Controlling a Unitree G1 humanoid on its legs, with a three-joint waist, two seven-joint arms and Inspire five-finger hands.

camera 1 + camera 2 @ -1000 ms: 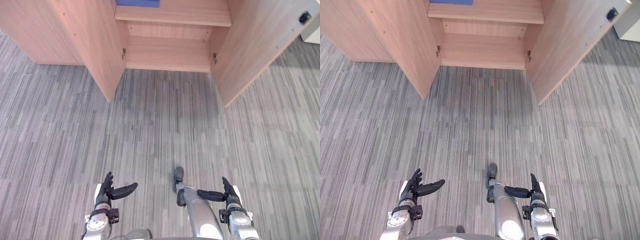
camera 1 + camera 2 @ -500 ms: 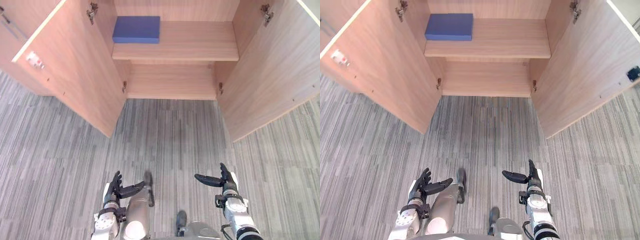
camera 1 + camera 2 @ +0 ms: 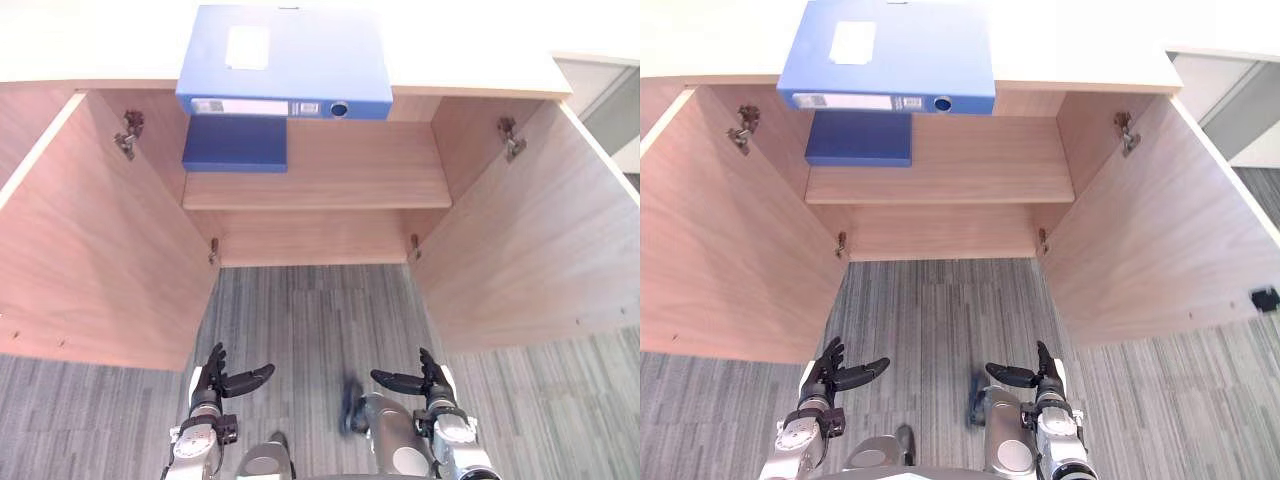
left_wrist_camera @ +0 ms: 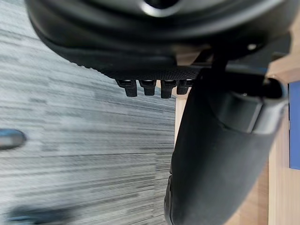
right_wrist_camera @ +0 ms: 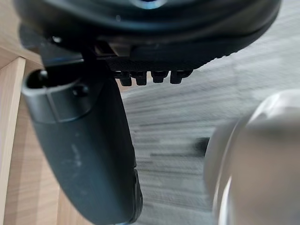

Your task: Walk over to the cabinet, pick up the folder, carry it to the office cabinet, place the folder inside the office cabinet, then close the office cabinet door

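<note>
A blue box folder lies flat on the top of the wooden cabinet, its spine with a round finger hole facing me. A thinner blue folder rests on the left end of the shelf inside. Both cabinet doors stand wide. My left hand and right hand hang low over the carpet in front of the cabinet, far below the folders, fingers straight, thumbs pointing inward, holding nothing. The wrist views confirm the left hand and right hand are open and empty.
The left door and right door swing out toward me on either side, framing a lane of grey striped carpet. The lower compartment holds nothing. A pale unit stands at the far right.
The whole view has shifted: the cabinet is much closer and its top with the blue box folder has come into sight. Both hands stay low and open.
</note>
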